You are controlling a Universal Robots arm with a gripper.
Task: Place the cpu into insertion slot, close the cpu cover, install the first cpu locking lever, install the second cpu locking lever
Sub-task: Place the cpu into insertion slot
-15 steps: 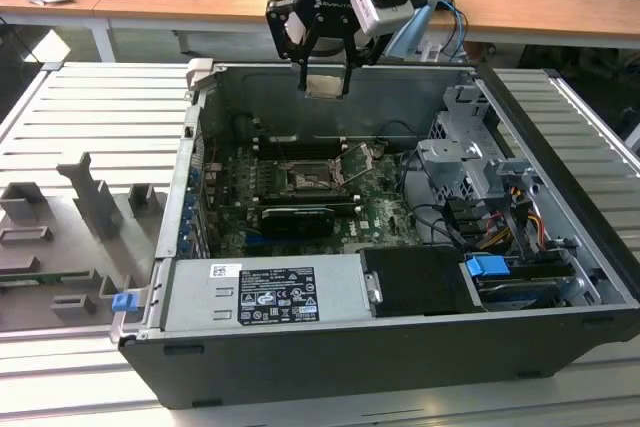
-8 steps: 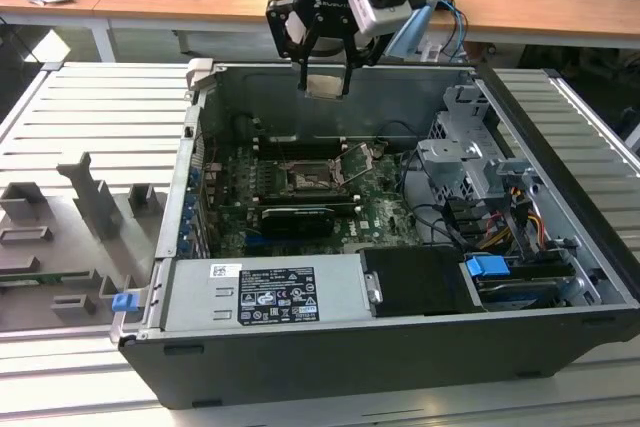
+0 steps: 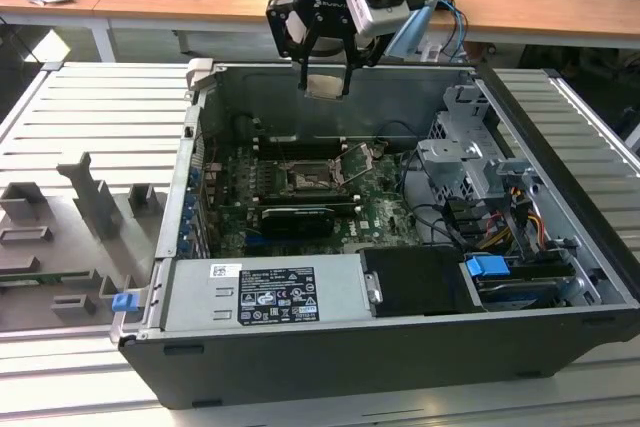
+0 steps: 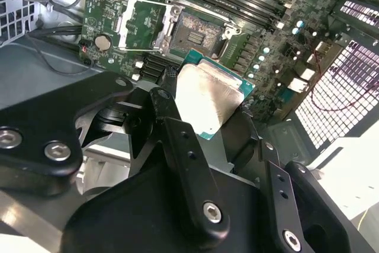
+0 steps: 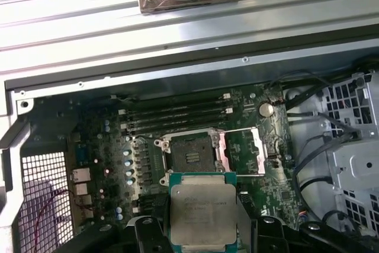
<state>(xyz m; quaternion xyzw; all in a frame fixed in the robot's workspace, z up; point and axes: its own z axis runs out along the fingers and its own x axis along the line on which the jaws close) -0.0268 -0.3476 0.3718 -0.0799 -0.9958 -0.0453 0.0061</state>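
gripper (image 3: 325,85): clamped on the cpu (image 5: 202,208)
cpu: hanging above the insertion slot (image 5: 190,152), apart from it
cpu cover (image 5: 259,149): swung open beside the insertion slot

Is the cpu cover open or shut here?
Open: the cpu cover lies swung aside, leaving the insertion slot bare; the gripper holds the cpu above.

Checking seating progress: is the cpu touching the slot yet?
Apart. The exterior view shows the gripper holding the cpu well above the empty slot.
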